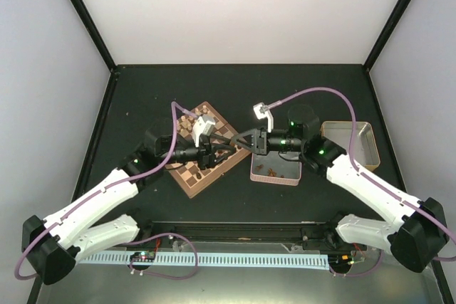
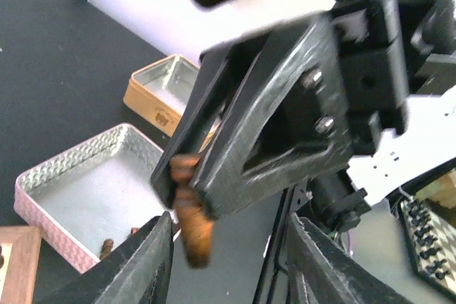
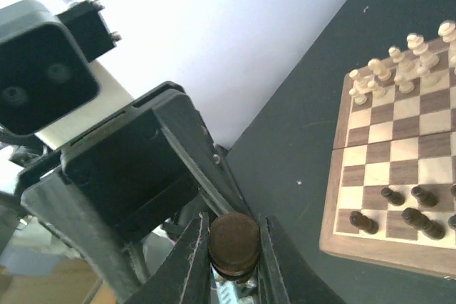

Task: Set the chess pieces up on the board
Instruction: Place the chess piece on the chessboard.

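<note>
Dark piece hung in mid-air between board and tin, clenched at one end by the right gripper. The left gripper faced it, fingers spread either side without touching, apparently for a handover. The piece's type was blurred, and the tin's contents were mostly cut off.

Board: square, light and dark brown checks, brown rim; lies flat, right side of the right wrist view.
Held piece: dark brown, clamped in the right claw, round base facing the camera, bottom centre.
Set pieces: several dark ones, upright on the board's lower rows.
Loose pieces: a few, inside the pink-walled tin.
</note>
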You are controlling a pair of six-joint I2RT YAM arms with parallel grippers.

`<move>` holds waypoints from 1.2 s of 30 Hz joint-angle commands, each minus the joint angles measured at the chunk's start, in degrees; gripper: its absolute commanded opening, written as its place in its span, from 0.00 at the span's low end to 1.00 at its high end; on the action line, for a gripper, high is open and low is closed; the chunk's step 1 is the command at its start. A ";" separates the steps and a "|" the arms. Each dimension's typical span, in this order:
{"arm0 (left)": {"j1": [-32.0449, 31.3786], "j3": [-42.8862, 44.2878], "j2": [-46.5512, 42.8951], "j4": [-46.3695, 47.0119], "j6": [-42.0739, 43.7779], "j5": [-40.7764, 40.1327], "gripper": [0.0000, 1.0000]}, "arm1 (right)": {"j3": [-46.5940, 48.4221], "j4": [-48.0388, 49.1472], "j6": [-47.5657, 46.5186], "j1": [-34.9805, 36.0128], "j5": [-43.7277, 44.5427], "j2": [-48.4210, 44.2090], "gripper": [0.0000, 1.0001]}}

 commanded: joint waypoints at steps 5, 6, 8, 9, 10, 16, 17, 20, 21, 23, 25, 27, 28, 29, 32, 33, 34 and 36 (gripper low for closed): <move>0.39 -4.57 -1.55 14.98 -8.63 -2.10 0.37 | -9.71 27.39 27.67 -0.11 7.09 -2.52 0.08; 0.38 -4.63 -1.62 15.13 -8.78 -2.30 0.37 | -10.07 27.89 28.65 -0.16 7.71 -2.71 0.08; 0.36 -4.63 -1.46 15.10 -8.93 -2.37 0.37 | -10.70 28.99 30.17 -0.12 8.57 -3.00 0.08; 0.37 -4.68 -1.42 15.22 -9.12 -2.40 0.37 | -10.90 29.59 30.81 -0.11 8.75 -2.98 0.08; 0.39 -4.76 -1.42 15.48 -9.38 -2.46 0.37 | -11.03 30.07 31.48 -0.10 8.70 -2.85 0.08; 0.40 -5.21 -0.87 18.38 -11.53 -4.30 0.36 | -11.84 34.38 35.33 -0.03 7.66 -1.35 0.09; 0.40 -5.43 -0.90 19.31 -12.06 -4.96 0.35 | -11.92 34.44 35.38 -0.13 7.62 -1.30 0.09; 0.36 -5.94 -1.06 22.30 -13.47 -6.36 0.34 | -12.26 34.59 35.25 -0.03 7.93 -1.39 0.09; 0.40 -5.89 -0.94 22.96 -13.82 -6.50 0.34 | -12.37 34.71 35.28 -0.04 7.97 -1.29 0.09; 0.39 -5.80 -0.54 24.01 -14.31 -6.46 0.34 | -12.51 35.01 35.44 -0.07 7.89 -1.25 0.09; 0.39 -5.46 -0.01 24.25 -14.55 -6.26 0.33 | -12.68 35.41 35.52 -0.06 7.82 -1.26 0.09; 0.33 -5.27 0.49 24.52 -14.74 -5.79 0.28 | -12.79 35.46 35.53 -0.03 7.82 -1.20 0.09; 0.41 -5.11 0.78 24.63 -14.85 -5.50 0.24 | -12.88 35.59 35.57 -0.03 7.76 -1.14 0.09; 0.39 -4.94 1.11 24.65 -14.88 -5.01 0.20 | -12.95 35.73 35.60 -0.03 7.72 -1.03 0.09; 0.39 -4.34 2.07 23.94 -14.77 -3.76 0.09 | -13.23 36.09 35.79 -0.03 7.77 -0.98 0.09; 0.39 -4.29 2.22 23.56 -14.71 -3.58 0.07 | -13.21 36.01 35.73 -0.06 7.80 -0.97 0.10; 0.40 -4.24 2.33 23.09 -14.59 -3.50 0.03 | -13.17 35.83 35.58 -0.07 7.76 -0.95 0.11; 0.37 -3.72 2.02 20.67 -14.03 -4.40 0.02 | -12.97 34.13 34.51 -0.13 8.27 -1.06 0.17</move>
